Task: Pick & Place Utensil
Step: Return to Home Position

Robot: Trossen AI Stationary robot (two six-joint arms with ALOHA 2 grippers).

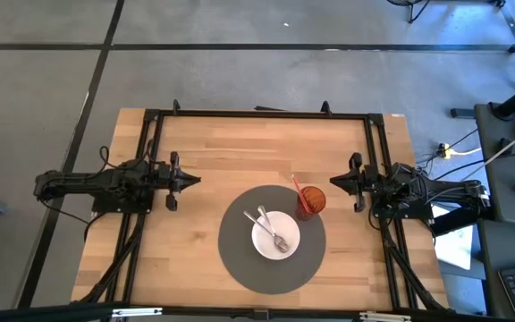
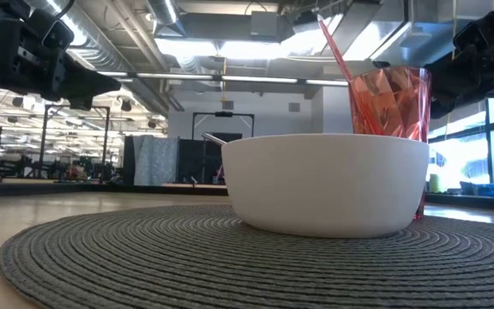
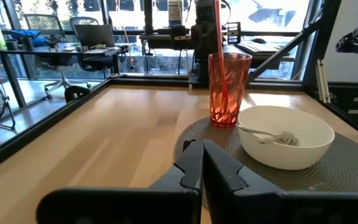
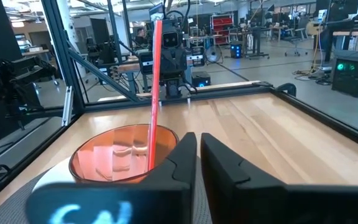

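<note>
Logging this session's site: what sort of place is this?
Likely an open robotics lab or workshop: exposed ceiling ducts, office chairs at desks, and equipment racks beyond the wooden table. Left gripper and right gripper wait at its sides.

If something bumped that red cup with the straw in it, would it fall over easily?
Probably fairly easily: the red cup is tall and narrow. It looks like thin, see-through plastic, so it is likely light. The long orange straw sticking out would likely shift too.

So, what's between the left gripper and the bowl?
Between the left gripper and bowl, bare table then mat, with the utensil handles sticking out over it, per the high view.
</note>
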